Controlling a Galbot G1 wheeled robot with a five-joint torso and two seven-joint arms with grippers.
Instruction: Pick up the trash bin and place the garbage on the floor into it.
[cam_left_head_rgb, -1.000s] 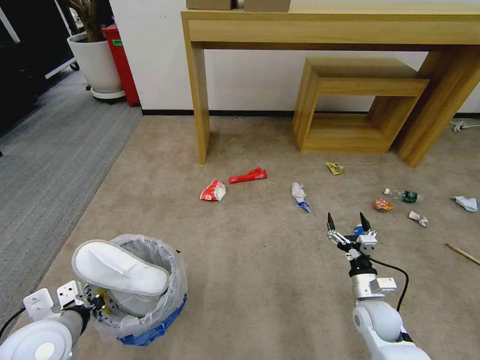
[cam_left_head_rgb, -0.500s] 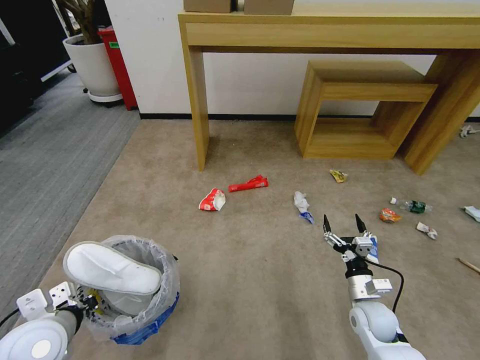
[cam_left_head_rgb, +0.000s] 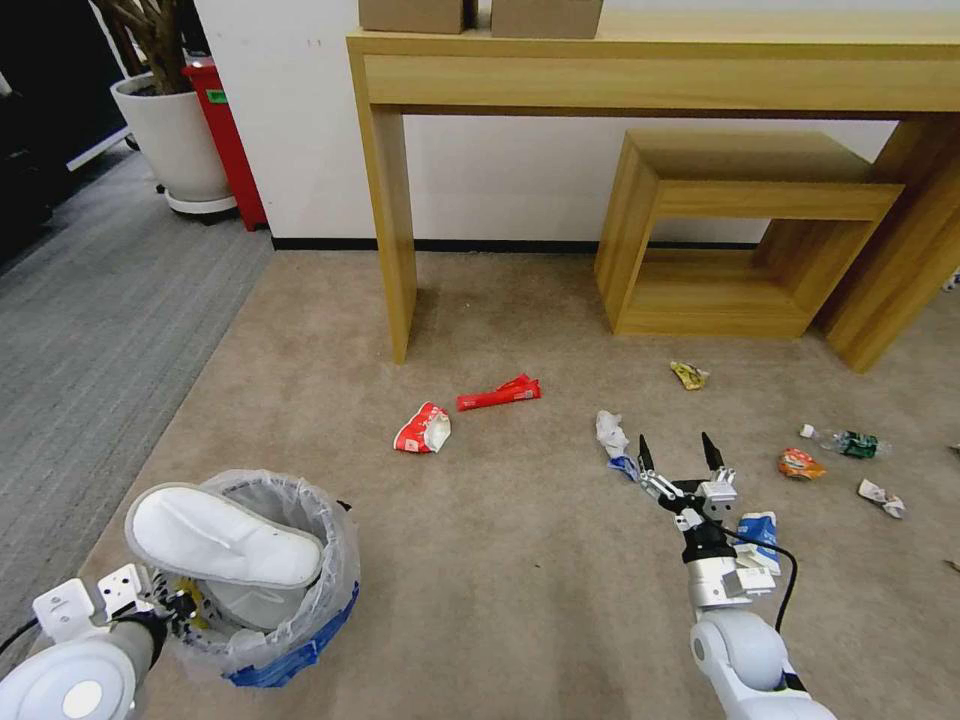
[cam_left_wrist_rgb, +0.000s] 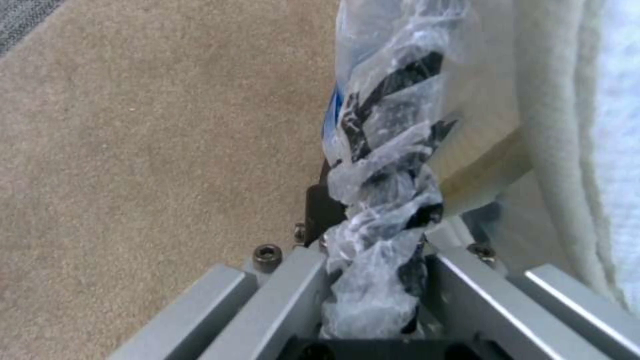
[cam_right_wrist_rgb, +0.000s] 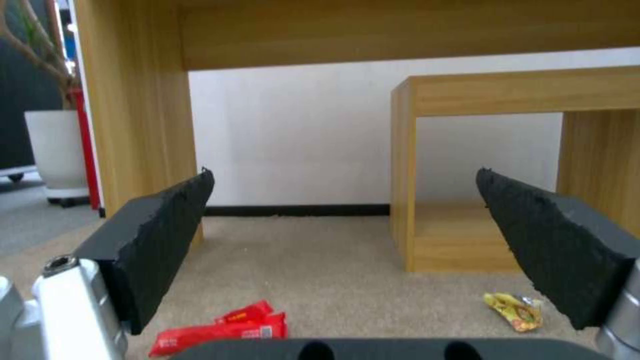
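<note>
Left end effector (cam_left_head_rgb: 165, 607) clamped on the bagged rim of the trash bin (cam_left_head_rgb: 290, 640), low at the robot's left, white slipper (cam_left_head_rgb: 225, 535) sticking out the top. Right end effector (cam_left_head_rgb: 676, 453) spread wide, holding nothing, just beside a white-blue wrapper (cam_left_head_rgb: 612, 437) on the floor (cam_left_head_rgb: 500, 560). Red wrappers (cam_left_head_rgb: 498, 394), bottle (cam_left_head_rgb: 850, 442) lie farther out.

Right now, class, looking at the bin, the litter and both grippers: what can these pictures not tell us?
1. What lies deeper in the trash bin: the white slipper covers its mouth in the head view.
2. Print on the green-labelled bottle: too small in the head view.
3. The blue-white wrapper: partly behind the right gripper and its cable.
4. The left gripper fingertips: buried in bag plastic.
</note>
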